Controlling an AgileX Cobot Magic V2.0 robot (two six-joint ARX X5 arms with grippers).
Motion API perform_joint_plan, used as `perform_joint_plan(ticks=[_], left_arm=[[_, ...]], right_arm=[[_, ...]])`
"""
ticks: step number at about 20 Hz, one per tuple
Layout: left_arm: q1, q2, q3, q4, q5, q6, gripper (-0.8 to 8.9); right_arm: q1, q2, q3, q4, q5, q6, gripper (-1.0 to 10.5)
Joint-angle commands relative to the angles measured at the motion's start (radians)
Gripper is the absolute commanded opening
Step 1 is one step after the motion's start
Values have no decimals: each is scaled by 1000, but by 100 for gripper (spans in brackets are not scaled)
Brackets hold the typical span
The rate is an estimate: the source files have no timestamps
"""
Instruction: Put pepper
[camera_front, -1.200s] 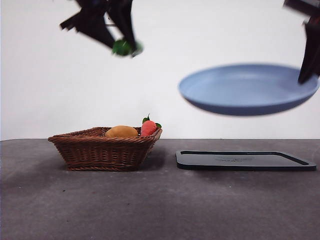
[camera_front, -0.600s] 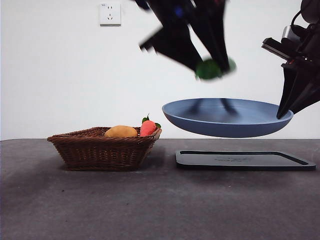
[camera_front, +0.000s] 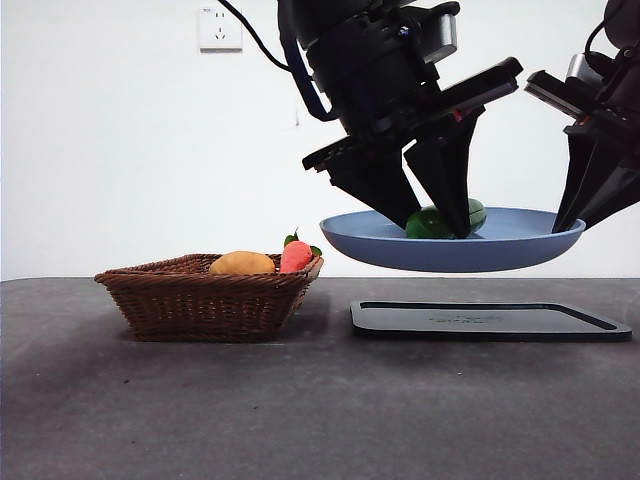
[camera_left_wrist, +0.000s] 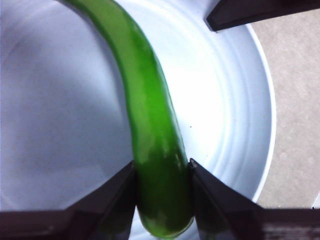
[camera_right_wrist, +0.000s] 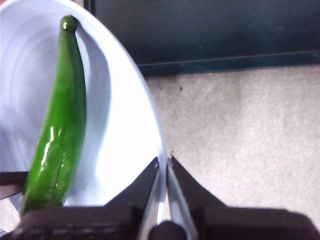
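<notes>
Grip: While gripping the pepper (camera_left_wrist: 152, 150), left gripper (camera_front: 425, 222) hangs centre-frame.
Axis: lengthwise across plate (camera_front: 500, 255) (right gripper (camera_right_wrist: 163, 165) pinches rim).

pepper (camera_left_wrist: 150, 135): smooth, glossy green skin with bright highlights
plate (camera_front: 500, 255): smooth, matt pale blue, looked like plastic
basket (camera_front: 205, 300): woven brown wicker, rough
tray (camera_front: 490, 322): dark, smooth, slightly shiny
table (camera_front: 300, 410): grey, matt, finely grained

The pepper (camera_front: 446, 220) lies in the plate (camera_front: 520, 250), held above the tray (camera_front: 490, 321); the basket (camera_front: 210, 296) sits at nine o'clock.
</notes>
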Motion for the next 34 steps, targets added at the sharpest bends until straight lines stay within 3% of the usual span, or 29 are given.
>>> perform_joint_plan(ticks=[1, 10, 18, 22, 27, 34], left_arm=[[-11, 25, 19, 5, -6, 7, 227], [-15, -19, 36, -19, 0, 8, 233], [-13, -95, 133, -161, -6, 46, 232], [0, -197, 140, -213, -7, 61, 232], [16, -368, 140, -275, -7, 60, 232], [15, -557, 140, -289, -7, 57, 232]], right_arm=[[3, 13, 15, 2, -17, -4, 5], [3, 13, 15, -35, -10, 0, 5], [2, 13, 15, -37, 26, 23, 5], [-51, 41, 39, -11, 45, 23, 5], [-139, 179, 149, -1, 43, 21, 5], [-157, 407, 306, 69, 42, 23, 5]])
